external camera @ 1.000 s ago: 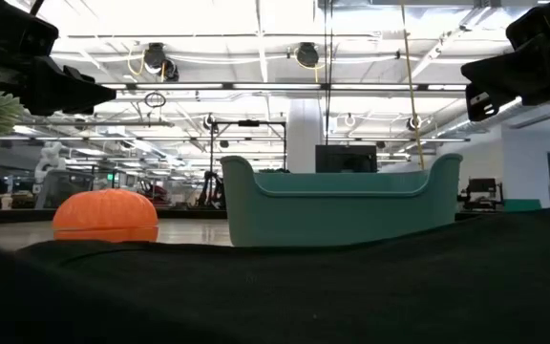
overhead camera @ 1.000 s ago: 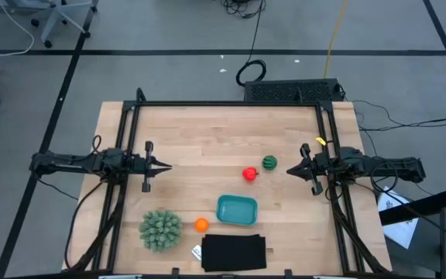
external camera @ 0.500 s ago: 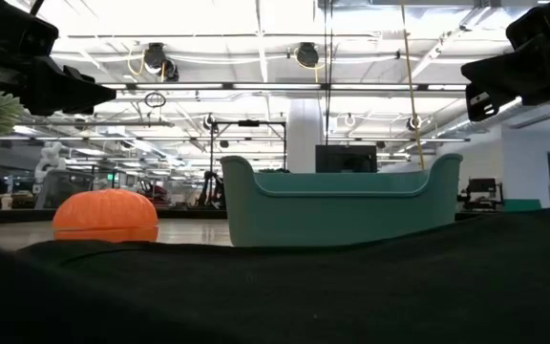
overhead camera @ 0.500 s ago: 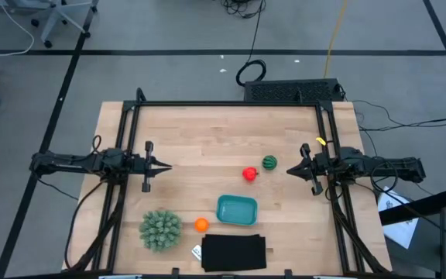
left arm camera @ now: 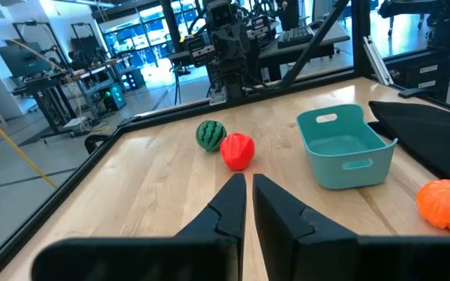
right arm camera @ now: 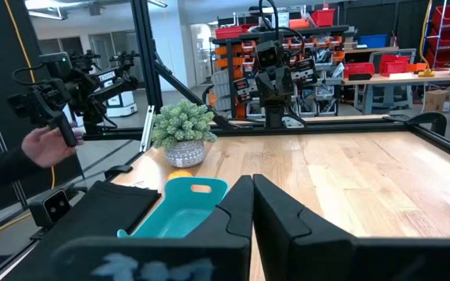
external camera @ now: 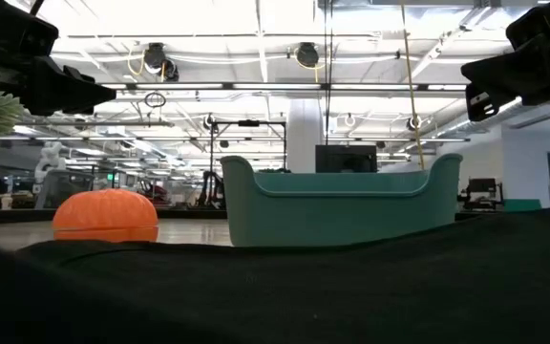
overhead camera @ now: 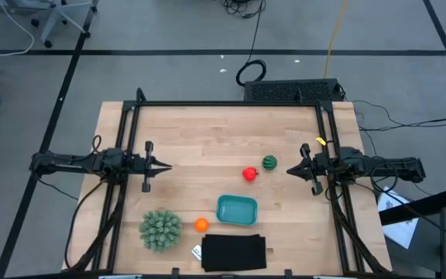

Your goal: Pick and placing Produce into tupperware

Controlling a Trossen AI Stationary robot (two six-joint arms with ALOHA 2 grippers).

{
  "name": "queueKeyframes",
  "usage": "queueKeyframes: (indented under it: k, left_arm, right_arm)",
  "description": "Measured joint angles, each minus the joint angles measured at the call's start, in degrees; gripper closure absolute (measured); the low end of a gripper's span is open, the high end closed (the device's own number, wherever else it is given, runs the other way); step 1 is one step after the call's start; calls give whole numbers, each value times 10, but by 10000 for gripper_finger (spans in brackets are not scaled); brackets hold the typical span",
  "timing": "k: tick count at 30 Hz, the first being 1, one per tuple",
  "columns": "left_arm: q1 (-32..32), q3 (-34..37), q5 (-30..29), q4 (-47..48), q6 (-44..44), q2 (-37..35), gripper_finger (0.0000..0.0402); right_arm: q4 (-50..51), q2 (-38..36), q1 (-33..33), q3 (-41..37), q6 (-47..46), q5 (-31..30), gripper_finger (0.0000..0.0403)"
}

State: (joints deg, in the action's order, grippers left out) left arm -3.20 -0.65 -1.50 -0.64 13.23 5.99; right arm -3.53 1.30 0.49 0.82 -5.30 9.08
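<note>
On the table in the high view lie the red fruit with a green top (overhead camera: 249, 173), the dark green striped ball (overhead camera: 269, 163) just beyond it, and the orange ball (overhead camera: 200, 225) near the front. The teal tupperware (overhead camera: 236, 209) sits between them, with nothing in it. My left gripper (overhead camera: 169, 166) hovers shut at the table's left, pointing right toward the red fruit (left arm camera: 237, 151) and green ball (left arm camera: 211, 135). My right gripper (overhead camera: 289, 171) hovers shut at the table's right, pointing left, close to the green ball. Its wrist view shows the tupperware (right arm camera: 180, 207).
A spiky pale-green potted plant (overhead camera: 160, 229) stands near the front left, beside the orange ball. A flat black rectangle (overhead camera: 233, 252) lies at the near edge, in front of the tupperware. A person's hand (right arm camera: 49, 144) holding a device shows beyond the table in the right wrist view.
</note>
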Motion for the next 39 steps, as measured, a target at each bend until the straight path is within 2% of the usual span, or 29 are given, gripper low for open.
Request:
queueKeyframes:
  k: [13,21,27,35,39]
  left_arm:
    - [0,0,0,-2,0,0,371]
    - [0,0,-1,-13,-59,0,371]
    - [0,0,-1,-42,-95,0,371]
    - [0,0,-1,-105,-86,0,371]
    - [0,0,-1,-108,-88,0,371]
  right_arm:
    - [-34,0,0,0,5,0,403]
    - [-41,0,0,0,14,0,403]
    - [-53,0,0,0,15,0,403]
    - [-53,0,0,0,17,0,403]
    - [-53,0,0,0,16,0,403]
